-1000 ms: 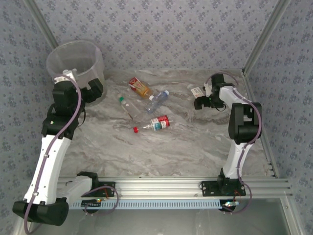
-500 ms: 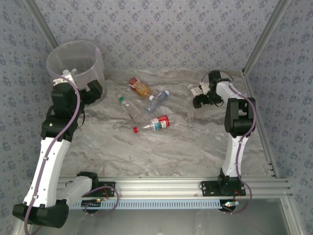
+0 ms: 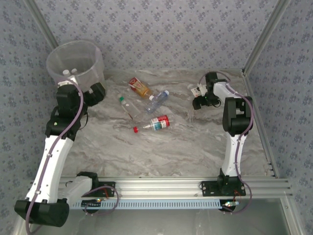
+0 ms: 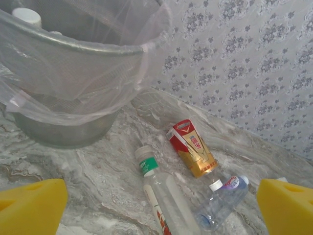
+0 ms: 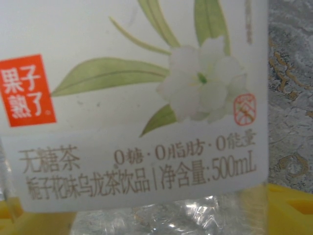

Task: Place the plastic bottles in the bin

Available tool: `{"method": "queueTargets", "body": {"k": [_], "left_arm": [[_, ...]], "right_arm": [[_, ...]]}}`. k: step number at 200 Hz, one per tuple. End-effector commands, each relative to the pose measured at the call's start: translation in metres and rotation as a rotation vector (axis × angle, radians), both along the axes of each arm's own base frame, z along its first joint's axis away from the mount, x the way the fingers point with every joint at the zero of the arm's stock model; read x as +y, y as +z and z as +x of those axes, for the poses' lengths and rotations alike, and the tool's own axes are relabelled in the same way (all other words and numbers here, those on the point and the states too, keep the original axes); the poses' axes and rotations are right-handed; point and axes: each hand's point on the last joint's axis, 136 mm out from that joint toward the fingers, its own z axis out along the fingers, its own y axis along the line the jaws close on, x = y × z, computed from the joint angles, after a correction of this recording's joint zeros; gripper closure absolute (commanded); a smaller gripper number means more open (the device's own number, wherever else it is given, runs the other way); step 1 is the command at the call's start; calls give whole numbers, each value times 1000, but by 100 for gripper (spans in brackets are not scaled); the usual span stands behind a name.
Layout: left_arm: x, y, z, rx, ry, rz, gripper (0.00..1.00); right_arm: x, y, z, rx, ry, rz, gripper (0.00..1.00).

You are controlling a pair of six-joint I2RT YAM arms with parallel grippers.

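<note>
The right jaws straddle a white-labelled bottle (image 5: 137, 98) lying at the far right of the surface (image 3: 195, 142); whether they pinch it yet, I cannot tell. The left jaws gape wide, empty, beside the bin (image 3: 93, 68). Four other bottles (image 3: 159, 122) lie mid-surface. It looks like the grasp: next, a firm squeeze, a lift, a long carry across to the bin.
</note>
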Motion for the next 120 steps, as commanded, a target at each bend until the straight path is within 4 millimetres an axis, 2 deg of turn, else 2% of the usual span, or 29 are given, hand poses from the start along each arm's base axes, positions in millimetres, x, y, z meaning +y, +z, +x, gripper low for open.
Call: {"method": "queueTargets", "body": {"k": [1,61,83,100,120], "left_arm": [[-5,4,7,-16,-26,-19,1],[-17,-1,14,23,-80,-51,1],[-13,-4,16,30,-57,-51,1],[-11,-7,18,35,-42,-56,1],[-12,-11,19,37,-55,-47,1]], "right_arm": [[0,-10,-3,23,-3,-36,17],[9,0,-4,-24,-26,-4,36],[14,7,-8,-41,-31,13,41],[14,14,-11,-65,-44,12,52],[15,24,-15,-97,-64,21,55]]}}
